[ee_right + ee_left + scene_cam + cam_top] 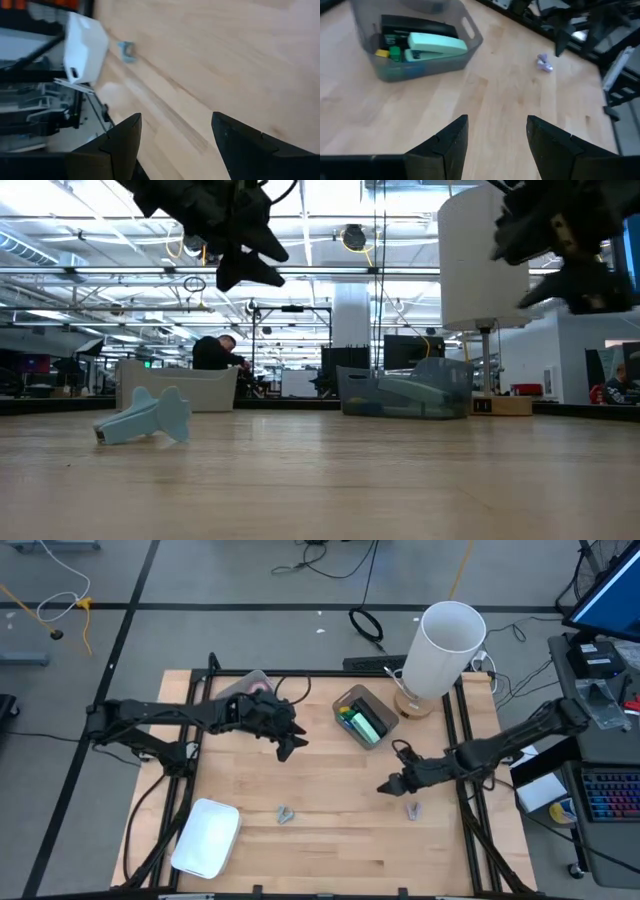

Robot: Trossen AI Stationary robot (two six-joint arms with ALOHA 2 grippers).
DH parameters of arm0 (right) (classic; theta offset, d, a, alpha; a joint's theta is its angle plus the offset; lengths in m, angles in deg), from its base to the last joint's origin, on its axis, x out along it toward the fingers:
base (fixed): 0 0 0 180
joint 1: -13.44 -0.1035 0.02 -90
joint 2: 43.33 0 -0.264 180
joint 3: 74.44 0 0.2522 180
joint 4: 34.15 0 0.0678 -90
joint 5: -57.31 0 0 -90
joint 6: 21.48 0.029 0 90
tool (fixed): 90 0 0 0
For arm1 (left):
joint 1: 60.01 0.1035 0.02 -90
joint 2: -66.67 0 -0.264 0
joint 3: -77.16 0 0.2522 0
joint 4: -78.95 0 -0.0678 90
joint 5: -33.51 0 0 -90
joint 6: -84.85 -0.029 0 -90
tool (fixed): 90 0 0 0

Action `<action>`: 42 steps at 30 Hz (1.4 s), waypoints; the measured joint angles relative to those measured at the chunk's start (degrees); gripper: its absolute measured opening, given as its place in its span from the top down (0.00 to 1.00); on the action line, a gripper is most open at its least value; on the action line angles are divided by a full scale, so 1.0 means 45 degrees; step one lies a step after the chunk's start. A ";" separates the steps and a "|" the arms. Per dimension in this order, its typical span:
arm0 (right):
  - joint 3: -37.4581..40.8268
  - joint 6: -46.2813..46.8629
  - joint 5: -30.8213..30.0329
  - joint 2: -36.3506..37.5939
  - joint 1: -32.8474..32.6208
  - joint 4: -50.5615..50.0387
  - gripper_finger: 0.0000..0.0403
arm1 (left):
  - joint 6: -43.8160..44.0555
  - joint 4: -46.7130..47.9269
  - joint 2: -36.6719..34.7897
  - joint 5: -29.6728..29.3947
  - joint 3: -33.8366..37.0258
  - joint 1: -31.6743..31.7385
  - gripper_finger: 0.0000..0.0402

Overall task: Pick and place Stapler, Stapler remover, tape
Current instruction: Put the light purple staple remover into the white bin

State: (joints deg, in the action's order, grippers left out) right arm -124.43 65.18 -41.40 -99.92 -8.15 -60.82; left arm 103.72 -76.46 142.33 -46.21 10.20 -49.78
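1. Nearest the front edge of the wooden table (330, 840), a white tray (206, 836) lies at the front left corner, with nothing visible in it.
2. Just behind that line lie two small staple removers: a grey-blue staple remover (286, 814) near the middle front, on its side on the bare wood, and a second pale staple remover (414, 810) to its right, also on the wood.
3. The right gripper (389, 786) hangs above the table just beside the second staple remover, a little left of it and behind it. Its fingers stand wide apart and hold nothing; bare wood shows between them in the right wrist view.
4. Farther back, the left gripper (288, 747) hovers over the middle left of the table, well apart from both staple removers. Its fingers are parted about halfway, with nothing between them.
5. Behind and right of it sits a grey bin (364, 717), slightly turned on the table. Inside lie a pale green stapler (437, 43), a black object and small green and yellow blocks.
6. At the far left, a second grey bin stands under the left arm, with a pink object in it.
7. At the far right corner stands a tall white cylinder (444, 648) on a wooden base.
8. I cannot tell what the pink object in the second grey bin is.
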 joint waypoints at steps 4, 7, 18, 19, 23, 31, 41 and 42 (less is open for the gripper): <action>0.0004 0.1479 0.0047 0.0607 -0.0619 -0.1924 0.41 | 0.0303 -0.0573 -0.0080 0.0285 0.0318 -0.0017 0.50; 0.0005 0.2570 0.0340 0.0983 -0.1046 -0.3379 0.41 | 0.0302 -0.0668 -0.0150 0.0278 0.0315 -0.0008 0.50; 0.0005 0.6462 0.1385 0.1718 -0.1826 -0.6854 0.41 | 0.0521 -0.0859 -0.0140 0.0250 0.0325 -0.0008 0.50; 0.0005 0.6710 0.1675 0.1718 -0.1826 -0.7054 0.41 | 0.0523 -0.0855 -0.0140 0.0182 0.0325 -0.0008 0.50; 0.0005 0.6952 0.2003 0.1724 -0.1816 -0.7100 0.41 | 0.0545 -0.0855 -0.0140 0.0049 0.0325 -0.0008 0.50; 0.0005 0.5838 0.1981 0.1733 -0.1816 -0.5988 0.41 | 0.0598 -0.0855 -0.0140 0.0045 0.0325 -0.0008 0.50; 0.0005 0.3494 0.1957 0.1733 -0.1814 -0.4769 0.41 | 0.0696 -0.0855 -0.0140 0.0045 0.0325 -0.0008 0.50; 0.0005 0.3406 0.1957 0.1733 -0.1812 -0.4772 0.41 | 0.0729 -0.0855 -0.0140 0.0045 0.0325 -0.0008 0.50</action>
State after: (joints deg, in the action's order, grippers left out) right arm -124.41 80.51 -32.59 -92.12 -16.30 -82.30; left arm 107.00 -80.31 141.70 -46.00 11.66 -49.81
